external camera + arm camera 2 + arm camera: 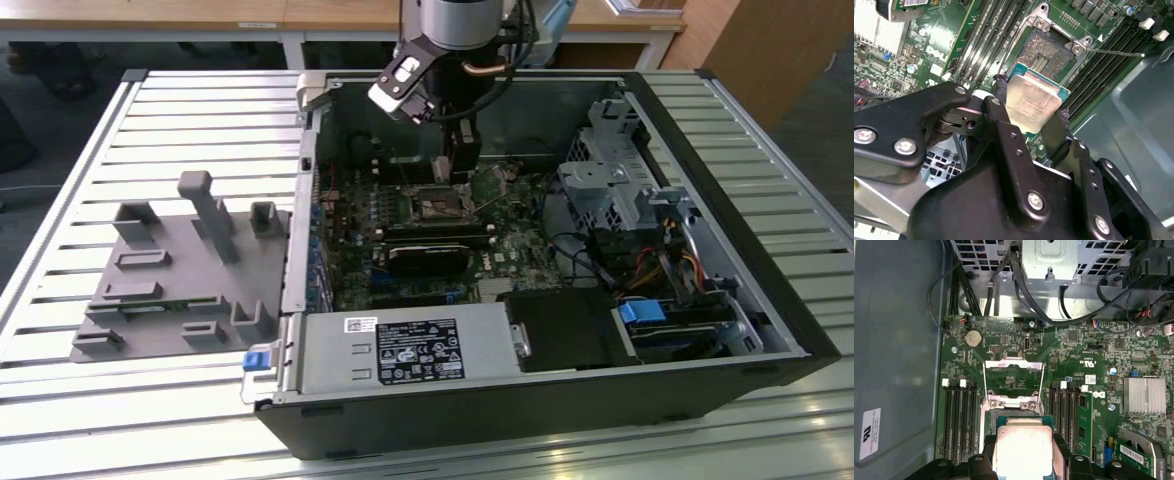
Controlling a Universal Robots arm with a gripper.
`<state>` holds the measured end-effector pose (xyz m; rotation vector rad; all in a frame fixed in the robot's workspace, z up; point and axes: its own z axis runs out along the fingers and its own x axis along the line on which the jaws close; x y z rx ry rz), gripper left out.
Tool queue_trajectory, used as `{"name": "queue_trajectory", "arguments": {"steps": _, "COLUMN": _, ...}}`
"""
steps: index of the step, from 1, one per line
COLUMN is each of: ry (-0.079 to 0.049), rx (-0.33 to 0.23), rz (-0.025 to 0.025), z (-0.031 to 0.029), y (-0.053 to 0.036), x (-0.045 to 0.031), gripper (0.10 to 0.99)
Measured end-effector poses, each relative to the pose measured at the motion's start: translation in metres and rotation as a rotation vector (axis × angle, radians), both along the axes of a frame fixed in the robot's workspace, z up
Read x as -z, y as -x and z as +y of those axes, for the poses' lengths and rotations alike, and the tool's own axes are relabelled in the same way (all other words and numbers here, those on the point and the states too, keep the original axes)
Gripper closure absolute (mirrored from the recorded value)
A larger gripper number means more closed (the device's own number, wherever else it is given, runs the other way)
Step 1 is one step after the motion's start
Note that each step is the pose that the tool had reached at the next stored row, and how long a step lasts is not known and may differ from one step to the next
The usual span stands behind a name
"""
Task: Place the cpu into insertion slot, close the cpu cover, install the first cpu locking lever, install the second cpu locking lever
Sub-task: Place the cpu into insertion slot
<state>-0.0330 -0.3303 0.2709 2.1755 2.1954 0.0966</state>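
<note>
silver-tan metal caught my eye: the cpu (1033, 102) sat clamped in the claw (1030, 114), close over the insertion slot (1046, 55) and not yet seated. i reckoned it wanted lowering level, corners square to the insertion slot, never forced.

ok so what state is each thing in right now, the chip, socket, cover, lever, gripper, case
black two-finger gripper: shut on the cpu
square silver-tan metal-topped cpu: gripped, held above the board, not seated
square dark-centred insertion slot: empty, uncovered
square silver metal-frame cpu cover: swung open
thin silver wire locking lever: unlatched, sticking out sideways
black computer case: side open, board exposed
</note>
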Motion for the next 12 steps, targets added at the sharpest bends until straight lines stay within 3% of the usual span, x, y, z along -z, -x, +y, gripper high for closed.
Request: {"name": "queue_trajectory", "arguments": {"steps": 12, "ry": 0.014, "rx": -0.001, "rz": 0.0007, "z": 0.0006, "y": 0.0013, "x": 0.0144, "gripper": 0.561}}
